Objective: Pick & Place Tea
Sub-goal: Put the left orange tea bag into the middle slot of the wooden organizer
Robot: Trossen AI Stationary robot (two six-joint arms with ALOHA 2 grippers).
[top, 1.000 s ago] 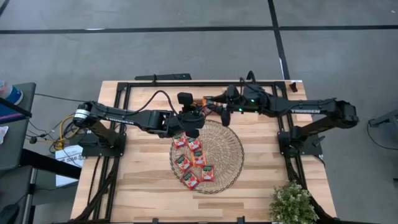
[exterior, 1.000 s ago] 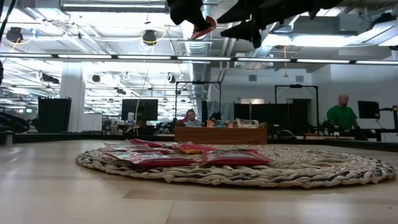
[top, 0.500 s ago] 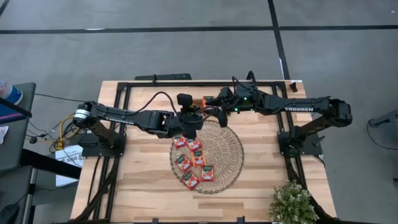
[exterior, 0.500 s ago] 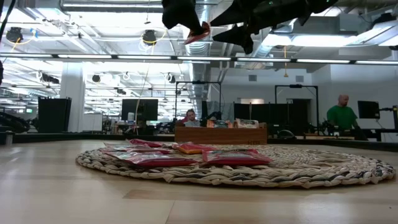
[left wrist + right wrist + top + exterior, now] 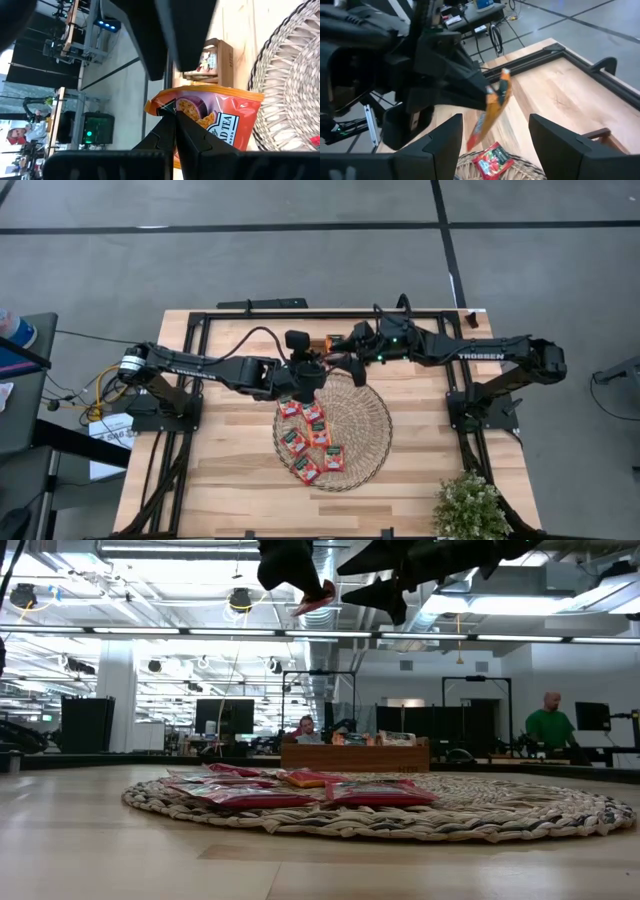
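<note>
Grey floor surrounds the pale wooden surface [image 5: 230,480] in the high view, where we see a round woven mat [image 5: 350,425] carrying a cluster of red-orange tea sachets [image 5: 310,438]; above the mat's far edge the left pincer [image 5: 306,383] and the right pincer [image 5: 340,360] meet nose to nose, close beside each other. From table height, across an open workshop with a person in green far behind, those sachets lie flat on the mat [image 5: 400,812], a wooden tray [image 5: 355,756] stands behind it, and overhead the left pincer [image 5: 318,590] is clenched on one orange sachet [image 5: 314,600], with the right pincer [image 5: 385,578] just beside it, its fingers spread and nothing in them. Our left wrist camera shows the held sachet [image 5: 220,120] pinched at a corner, its label reading "TEA", and the tray [image 5: 212,62] beyond it with something already in a compartment (we cannot tell how many). Our right wrist camera looks between its own spread fingers [image 5: 445,145] at the sachet [image 5: 492,107] hanging edge-on from the left pincer [image 5: 487,92]. We judge the task is well short of done: one sachet is airborne, apparently mid-handover, while six wait on the mat.
</note>
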